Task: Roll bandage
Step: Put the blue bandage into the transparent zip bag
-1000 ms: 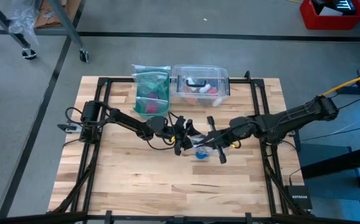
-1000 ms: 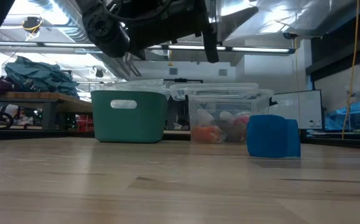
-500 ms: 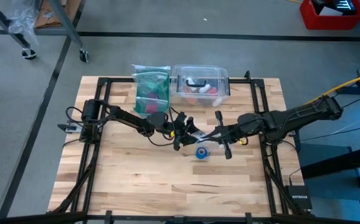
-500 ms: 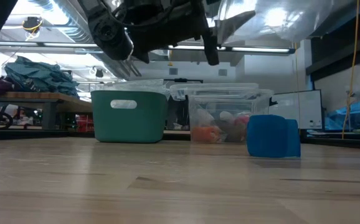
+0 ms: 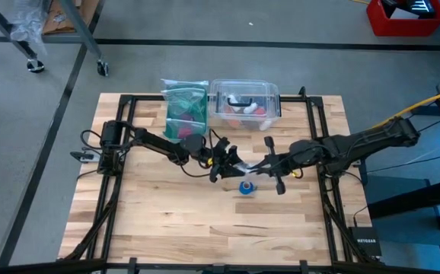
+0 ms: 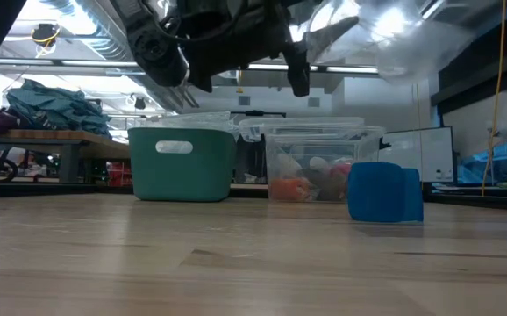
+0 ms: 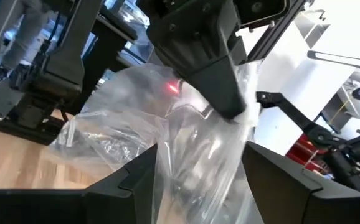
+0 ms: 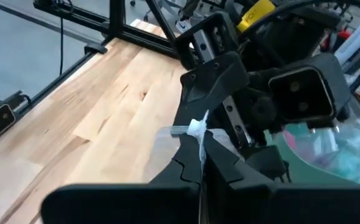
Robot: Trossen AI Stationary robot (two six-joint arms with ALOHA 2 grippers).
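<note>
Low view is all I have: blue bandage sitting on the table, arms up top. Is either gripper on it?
Observer: No. The high view shows the bandage lying free on the table, with neither gripper touching it.
Operator: What are they busy with?
Observer: The right gripper is shut on the edge of a clear plastic bag, held above the table.
Operator: Left arm?
Observer: The left gripper faces the right one across that bag; its grip isn't clear.
</note>
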